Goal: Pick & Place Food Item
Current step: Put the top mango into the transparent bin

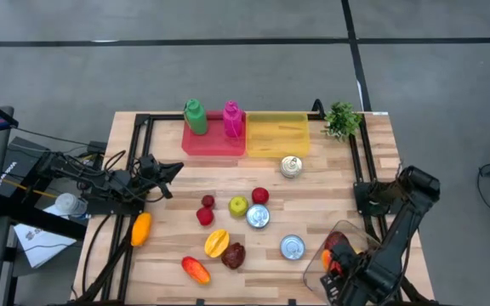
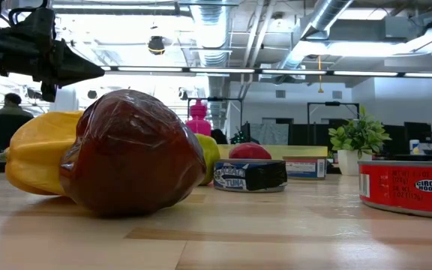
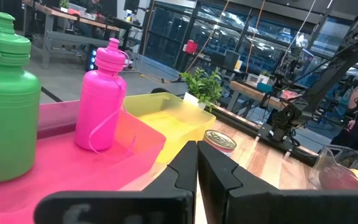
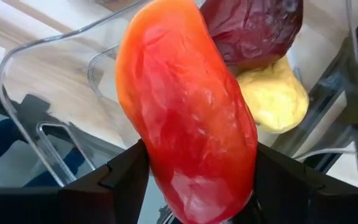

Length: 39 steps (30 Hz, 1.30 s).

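Now | your right hand [image 4: 191, 180] clamps a glossy red-orange oblong fruit [image 4: 188, 112], over the clear bin [image 1: 330, 255] at desk's near-right corner | left hand [image 3: 197, 180] shut, empty.

Surface [image 1: 168, 212]: pale wooden planks with a black frame. At 12 o'clock: red tray [image 1: 213, 144], yellow tray [image 1: 277, 136], small potted plant [image 1: 341, 120]. Centre: silver can [image 1: 291, 167], blue-labelled tin [image 1: 258, 217], green apple [image 1: 238, 206], three small red fruits. At 6 o'clock: yellow starfruit [image 1: 216, 243], dark red fruit [image 1: 233, 255], red-orange mango [image 1: 196, 270], second can [image 1: 292, 247]. At 8 o'clock: orange fruit [image 1: 141, 229]. At 5 o'clock: clear container [image 1: 328, 255].
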Motion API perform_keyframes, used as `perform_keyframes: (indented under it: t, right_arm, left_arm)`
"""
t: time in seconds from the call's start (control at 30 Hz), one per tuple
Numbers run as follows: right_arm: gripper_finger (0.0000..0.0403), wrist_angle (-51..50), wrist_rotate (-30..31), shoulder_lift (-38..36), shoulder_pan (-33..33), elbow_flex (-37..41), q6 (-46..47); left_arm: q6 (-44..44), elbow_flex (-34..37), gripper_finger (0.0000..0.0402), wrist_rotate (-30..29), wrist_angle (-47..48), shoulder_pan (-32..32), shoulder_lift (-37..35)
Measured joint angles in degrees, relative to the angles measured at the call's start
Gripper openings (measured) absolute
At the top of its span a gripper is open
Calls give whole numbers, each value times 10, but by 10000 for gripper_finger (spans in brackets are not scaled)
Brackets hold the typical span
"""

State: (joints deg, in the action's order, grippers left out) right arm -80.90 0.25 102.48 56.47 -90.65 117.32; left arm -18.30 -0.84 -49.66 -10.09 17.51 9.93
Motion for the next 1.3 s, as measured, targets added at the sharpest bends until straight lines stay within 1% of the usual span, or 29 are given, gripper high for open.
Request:
perform_keyframes:
  t: [0.27,0.43,0.57,0.7,0.77,0.87,0.93,1.0,1.1,1.23,1.3]
  right_arm:
    - [236,-14,-2,-2,-39,0,-103]
    - [236,-33,-19,-2,-45,0,-106]
    - [235,-58,-19,-11,-45,0,-108]
    - [235,-89,-13,-41,-45,0,-107]
    - [235,-89,2,-62,-45,3,-104]
    - [235,-50,22,-110,-45,48,-91]
    - [235,7,19,-140,-45,97,-89]
    - [235,55,10,-167,-44,150,-69]
    - [235,166,10,-202,-32,207,-54]
    - [235,242,-3,-211,-17,252,-48]
    - [235,246,-18,-209,-10,257,-48]
  left_arm:
    - [0,0,1,0,0,0,0]
    - [0,0,1,0,0,0,0]
    - [0,0,1,0,0,0,0]
    - [0,0,1,0,0,0,0]
    - [0,0,1,0,0,0,0]
    - [0,0,1,0,0,0,0]
    - [0,0,1,0,0,0,0]
    - [0,0,1,0,0,0,0]
    - [0,0,1,0,-1,0,0]
    - [0,0,1,0,-4,0,0]
    - [0,0,1,0,-4,0,0]
